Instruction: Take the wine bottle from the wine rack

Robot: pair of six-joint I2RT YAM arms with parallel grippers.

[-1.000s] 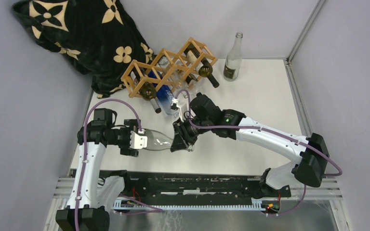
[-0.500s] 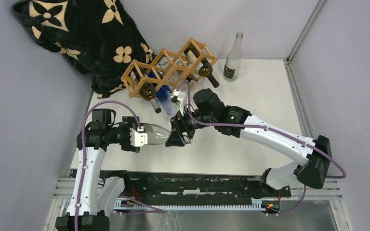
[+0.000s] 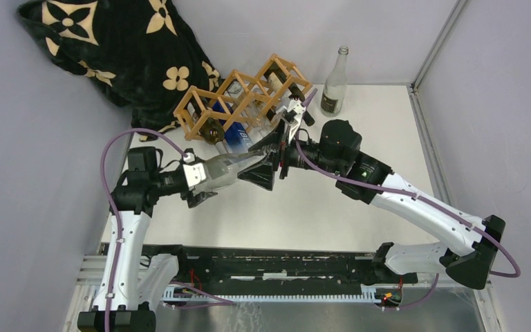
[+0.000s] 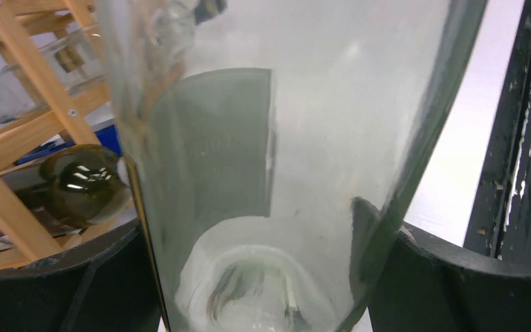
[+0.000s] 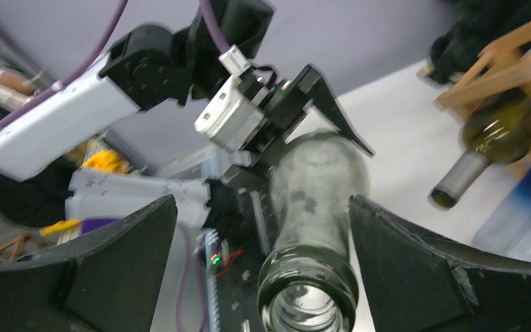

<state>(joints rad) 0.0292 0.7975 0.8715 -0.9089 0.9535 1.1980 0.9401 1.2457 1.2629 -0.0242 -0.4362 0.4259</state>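
My left gripper [image 3: 213, 174] is shut on the body of a clear glass wine bottle [image 3: 238, 164], held off the table with its neck pointing right. In the left wrist view the bottle [image 4: 283, 138] fills the frame between the black fingers [image 4: 449, 283]. My right gripper [image 3: 267, 160] stands open around the bottle's neck; its fingers [image 5: 422, 263] sit wide of the bottle mouth [image 5: 308, 290] without touching it. Just behind, the wooden wine rack [image 3: 242, 93] holds a dark green bottle [image 3: 214, 131] and another dark bottle [image 3: 297, 104].
A blue bottle [image 3: 237, 140] lies in front of the rack. A tall clear bottle [image 3: 334, 79] stands upright at the back right. A black cloth with cream flowers [image 3: 110, 48] is heaped in the back left corner. Grey walls close in on both sides.
My right gripper has let go of the bottle's neck, opened wide and risen. The left gripper has closed on the bottle's body and carried it up towards the rack.
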